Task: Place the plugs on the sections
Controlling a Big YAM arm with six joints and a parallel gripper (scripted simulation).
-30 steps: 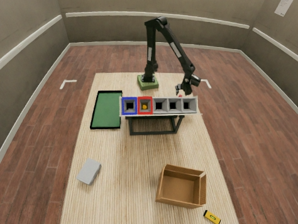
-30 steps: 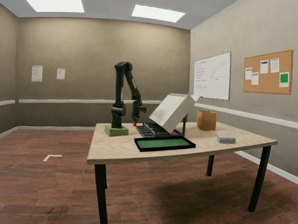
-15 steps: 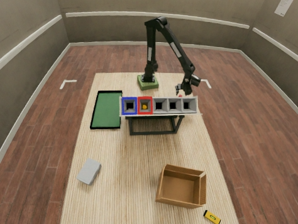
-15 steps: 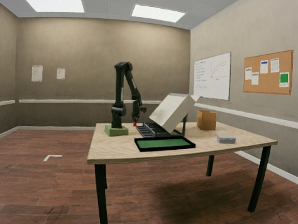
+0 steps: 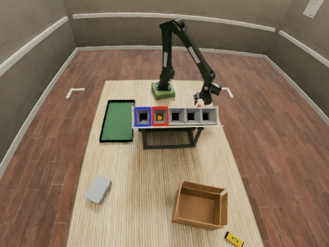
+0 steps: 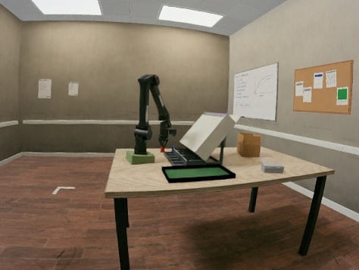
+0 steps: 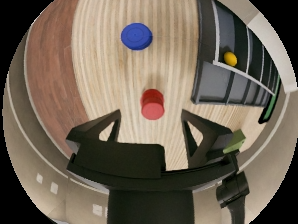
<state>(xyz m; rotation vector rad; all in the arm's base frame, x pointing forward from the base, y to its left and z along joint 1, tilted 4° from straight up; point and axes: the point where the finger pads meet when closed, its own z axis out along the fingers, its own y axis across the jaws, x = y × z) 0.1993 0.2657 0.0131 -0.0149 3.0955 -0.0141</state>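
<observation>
The red plug (image 7: 152, 104) stands on the table top behind the funnel rack, and it also shows in the top view (image 5: 199, 105). My gripper (image 7: 151, 112) is open and hangs straight above it, with the fingers wide on either side and nothing held. The blue plug (image 7: 136, 35) lies on the table a little further on. The blue-banded funnel (image 5: 142, 116) and the red-banded funnel (image 5: 159, 116) are the two leftmost of the row. A yellow marble (image 5: 159, 117) sits in the red-banded funnel. Another yellow marble (image 7: 230, 58) lies in one section of the dark sectioned tray.
The slanted white cover (image 6: 208, 134) hides the pipes. A green tray (image 5: 117, 121) lies left of the rack. A cardboard box (image 5: 200, 205), a grey block (image 5: 98, 188) and a small yellow tool (image 5: 233, 239) lie at the front. The arm's green base (image 5: 163, 91) is behind the rack.
</observation>
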